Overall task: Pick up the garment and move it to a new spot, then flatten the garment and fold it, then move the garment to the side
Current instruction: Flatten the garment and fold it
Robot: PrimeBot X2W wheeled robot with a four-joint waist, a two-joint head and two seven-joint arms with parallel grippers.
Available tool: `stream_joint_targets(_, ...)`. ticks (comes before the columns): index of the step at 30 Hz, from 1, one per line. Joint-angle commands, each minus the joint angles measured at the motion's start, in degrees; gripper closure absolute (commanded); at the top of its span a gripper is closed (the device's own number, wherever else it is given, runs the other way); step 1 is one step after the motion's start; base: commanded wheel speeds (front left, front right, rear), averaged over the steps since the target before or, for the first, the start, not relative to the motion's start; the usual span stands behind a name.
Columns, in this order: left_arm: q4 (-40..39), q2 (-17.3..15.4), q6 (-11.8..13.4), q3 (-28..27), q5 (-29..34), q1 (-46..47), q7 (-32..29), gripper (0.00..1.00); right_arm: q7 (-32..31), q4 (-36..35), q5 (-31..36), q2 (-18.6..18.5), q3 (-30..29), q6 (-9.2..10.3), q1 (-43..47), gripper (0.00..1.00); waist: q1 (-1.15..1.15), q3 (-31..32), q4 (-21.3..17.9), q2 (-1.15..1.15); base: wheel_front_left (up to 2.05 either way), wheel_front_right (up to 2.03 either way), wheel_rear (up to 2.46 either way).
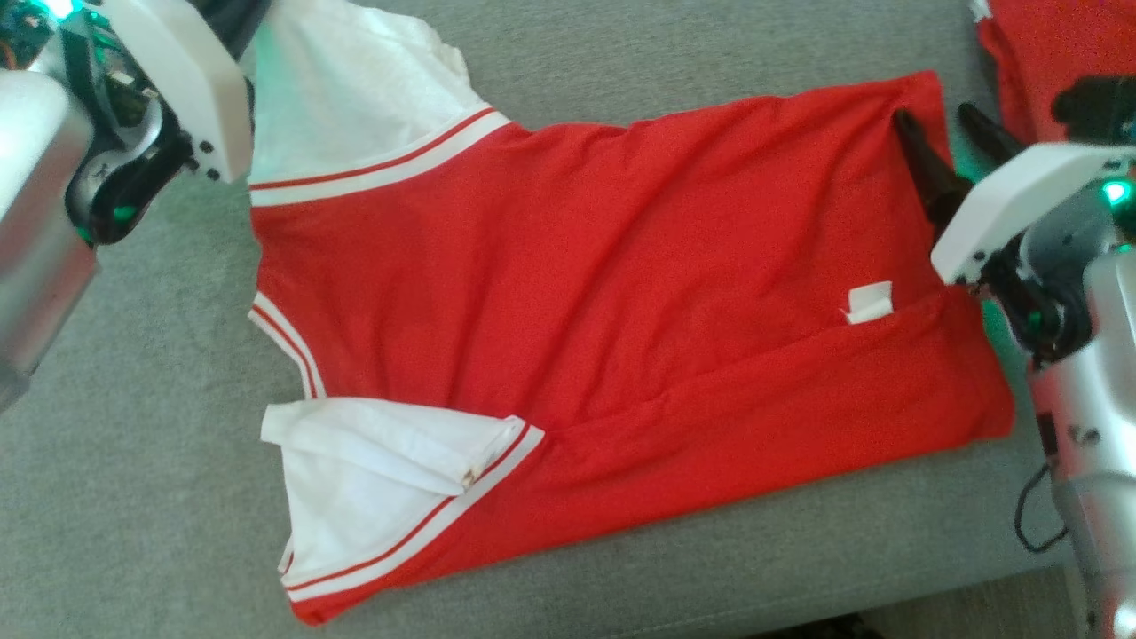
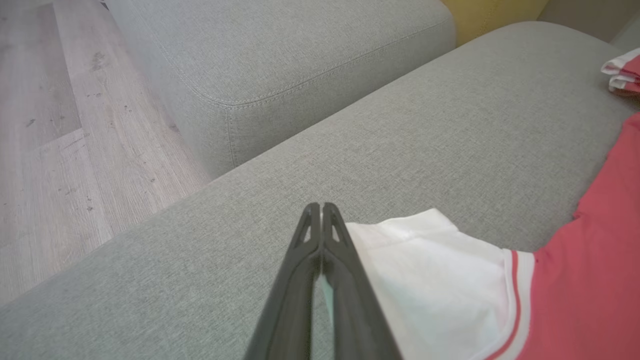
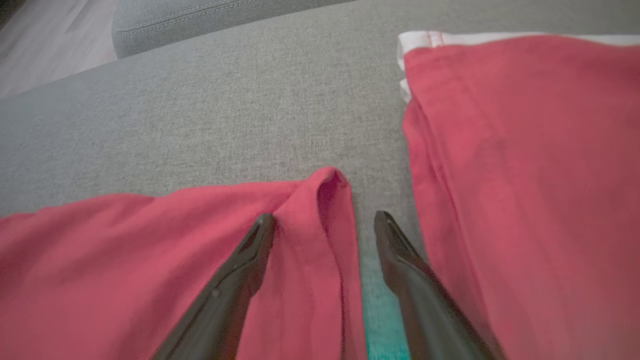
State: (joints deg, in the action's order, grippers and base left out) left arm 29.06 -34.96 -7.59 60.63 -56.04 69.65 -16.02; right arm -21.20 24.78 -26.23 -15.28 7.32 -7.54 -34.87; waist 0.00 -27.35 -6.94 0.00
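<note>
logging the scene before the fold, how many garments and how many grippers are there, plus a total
garments: 2 (red fabric t-shirt with white sleeves spread on the grey fabric sofa; second red garment with white trim at the head view's upper right)
grippers: 2 (left gripper; right gripper)
total: 4

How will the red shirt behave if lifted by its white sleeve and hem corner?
Likely floppy: the shirt lies creased and flat on the sofa, its near sleeve folded over itself. Probably light and thin, since the hem corner puckers up at the open right claw. Lifted from two points, the middle should sag.
</note>
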Motion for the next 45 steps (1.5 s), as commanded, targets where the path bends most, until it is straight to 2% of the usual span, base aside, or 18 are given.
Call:
stream_joint_targets(1, -1.3, -1.7, 0.1, -1.5, -0.4, 4.2, 0.8, 1.0, 0.1, -0.3, -0.1, -0.6, 0.8, 0.05, -1.7, 0.0, 0.0, -0.4, 0.7, 0.0, 0.0, 0.0, 0.0)
stream_joint_targets(6, -0.7, -1.6, 0.1, 0.7, -1.3, 5.6, 2.4, 1.0, 1.1, 3.9, -0.5, -0.4, 1.9, 0.05, -5.0, 0.0, 0.0, -0.9, 1.8, 0.0, 0.0, 0.0, 0.0)
stream_joint_targets(7, -0.5, -1.6, 0.1, 1.1, -1.4, 5.8, 2.8, 1.0, 1.3, 4.5, -0.6, -0.5, 2.3, 0.05, -5.4, 0.05, 0.0, -1.0, 2.0, 0.0, 0.0, 0.0, 0.0)
stream_joint_targets(8, -0.2, -1.6, 0.1, 1.5, -1.6, 6.0, 3.2, 1.0, 1.6, 5.0, -0.6, -0.6, 2.6, 0.05, -5.8, 0.18, 0.0, -1.0, 2.2, 0.0, 0.0, 0.0, 0.0)
stream_joint_targets(9, 0.1, -1.6, 0.1, 1.9, -1.7, 6.1, 3.7, 1.0, 2.0, 5.4, -0.7, -0.7, 3.0, 0.05, -6.2, 0.55, 0.0, -1.0, 2.3, 0.0, 0.0, 0.0, 0.0)
stream_joint_targets(10, 0.4, -1.7, 0.1, 2.3, -1.6, 6.3, 4.2, 1.0, 2.4, 5.8, -0.8, -0.8, 3.3, 0.05, -6.5, 0.8, 0.0, -0.9, 2.4, 0.0, 0.0, 0.0, 0.0)
stream_joint_targets(11, 0.8, -1.8, 0.1, 2.7, -1.5, 6.5, 4.8, 1.0, 2.7, 6.1, -0.9, -1.0, 3.6, 0.05, -6.9, 1.0, 0.0, -0.9, 2.5, 0.0, 0.0, 0.0, 0.0)
stream_joint_targets(15, 2.0, -2.1, 0.1, 4.0, -0.3, 7.2, 7.7, 1.0, 4.1, 6.7, -1.0, -1.7, 4.4, 0.05, -7.9, 1.0, 0.0, -0.6, 2.8, 0.0, 0.0, 0.0, 0.0)
stream_joint_targets(21, 7.0, -2.0, 0.1, 4.8, 3.2, 9.7, 15.8, 1.0, 8.3, 7.9, -1.1, -2.3, 3.6, 0.05, -10.7, 1.0, 0.0, 0.0, 2.9, 0.0, 0.0, 0.0, 0.0)
stream_joint_targets(25, 10.7, -1.0, 0.1, 4.2, 5.0, 12.0, 21.4, 1.0, 11.0, 9.1, -0.7, -2.3, 2.0, 0.05, -12.9, 1.0, 0.0, 0.7, 3.3, 0.0, 0.0, 0.0, 0.0)
stream_joint_targets(28, 11.8, 0.2, 0.1, 4.4, 4.4, 11.8, 22.7, 1.0, 12.1, 9.8, -0.3, -2.4, 1.5, 0.05, -13.1, 1.0, 0.0, 1.8, 3.9, 0.0, 0.0, 0.0, 0.0)
stream_joint_targets(35, 8.3, 0.7, 0.1, 7.5, 1.7, 7.1, 24.8, 1.0, 13.7, 9.8, 0.1, -4.1, 1.1, 0.05, -8.4, 1.0, 0.0, 4.3, 6.5, 0.0, 0.0, 0.0, 0.0)
stream_joint_targets(39, 4.6, -1.3, 0.4, 8.4, 1.0, 1.5, 27.8, 1.0, 14.3, 7.7, 0.0, -6.0, -0.8, 0.05, -2.2, 1.0, 0.0, 7.0, 8.9, 0.0, 0.0, 0.0, 0.0)
stream_joint_targets(45, -2.4, -4.2, 3.2, 9.0, -0.8, -5.8, 28.0, 1.0, 14.0, 4.6, 0.6, -6.0, -3.2, 0.05, 3.9, 1.0, 0.0, 9.5, 10.1, 0.0, 0.0, 0.0, 0.0)
